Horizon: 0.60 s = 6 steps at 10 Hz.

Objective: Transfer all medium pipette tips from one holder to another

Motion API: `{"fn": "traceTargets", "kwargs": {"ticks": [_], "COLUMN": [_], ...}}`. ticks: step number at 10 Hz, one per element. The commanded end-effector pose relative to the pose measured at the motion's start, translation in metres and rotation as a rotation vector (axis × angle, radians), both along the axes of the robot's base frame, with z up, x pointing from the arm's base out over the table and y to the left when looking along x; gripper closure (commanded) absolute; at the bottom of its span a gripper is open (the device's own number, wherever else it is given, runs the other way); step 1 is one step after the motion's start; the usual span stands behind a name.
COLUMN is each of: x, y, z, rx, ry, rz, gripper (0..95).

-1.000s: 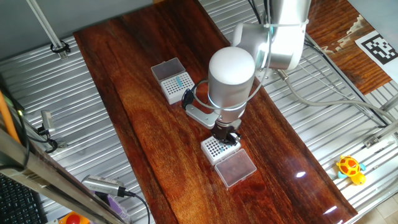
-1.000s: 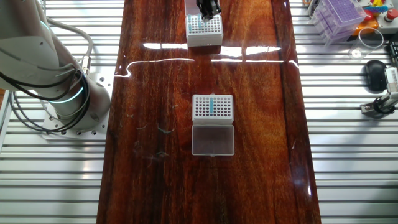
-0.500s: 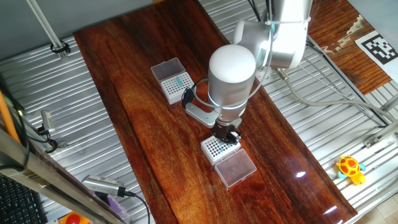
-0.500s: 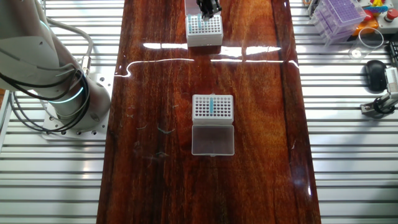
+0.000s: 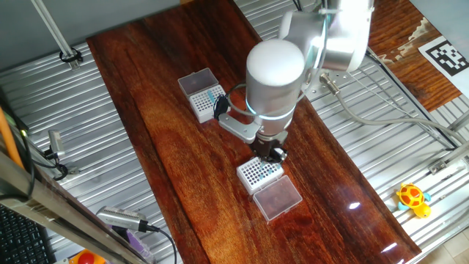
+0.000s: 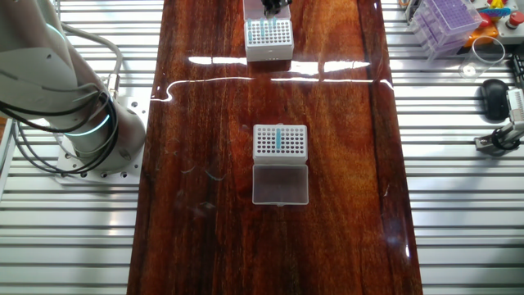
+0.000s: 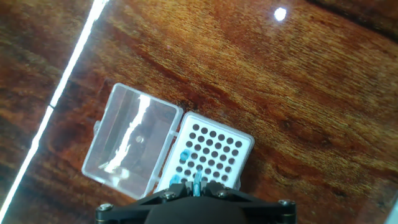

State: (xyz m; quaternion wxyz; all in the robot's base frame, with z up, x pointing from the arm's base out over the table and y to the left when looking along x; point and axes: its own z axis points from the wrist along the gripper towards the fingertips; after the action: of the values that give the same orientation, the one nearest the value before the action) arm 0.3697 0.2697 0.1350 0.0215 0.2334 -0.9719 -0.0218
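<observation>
In the hand view, a clear hinged lid (image 7: 130,143) lies flat on the wooden table (image 7: 261,68), up and to the left of the jaws, joined along its right edge to a white rack (image 7: 211,155) that sits directly ahead of the jaws. One of the medium pipette tips (image 7: 185,154) shows as a teal dot in a hole near that rack's left edge, just ahead of the jaws and slightly to their left. The gripper (image 7: 197,185) is at the bottom edge of the frame, and a slim teal tip (image 7: 197,180) stands pinched between its two jaws, above the rack's near side.

In one fixed view, a second white rack (image 5: 203,94) with its open lid lies well to the left of the jaws and farther up the table, with a band of teal tips (image 5: 214,96) in it. The arm (image 5: 275,81) stands between the two racks, and the gripper (image 5: 272,153) hangs just above the nearer rack (image 5: 259,173), whose clear lid (image 5: 279,199) lies to the lower right.

In the other fixed view, the rack under the jaws (image 6: 269,34) is at the top edge, and the other rack (image 6: 280,141) lies mid-table with a teal column (image 6: 279,138) down its middle.
</observation>
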Motion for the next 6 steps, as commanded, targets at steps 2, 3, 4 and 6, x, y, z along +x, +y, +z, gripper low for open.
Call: {"fn": "traceTargets", "kwargs": {"ticks": [2, 3, 4, 6], "x": [-0.005, -0.005, -0.006, -0.005], "y": [0.0, 0.001, 0.001, -0.002], "z": [0.018, 0.023, 0.026, 0.031], "rx": [0.001, 0.001, 0.002, 0.002], "ry": [0.01, 0.012, 0.014, 0.016], "rz": [0.006, 0.006, 0.006, 0.017], "gripper": [95.0, 95.0, 95.0, 95.0]}}
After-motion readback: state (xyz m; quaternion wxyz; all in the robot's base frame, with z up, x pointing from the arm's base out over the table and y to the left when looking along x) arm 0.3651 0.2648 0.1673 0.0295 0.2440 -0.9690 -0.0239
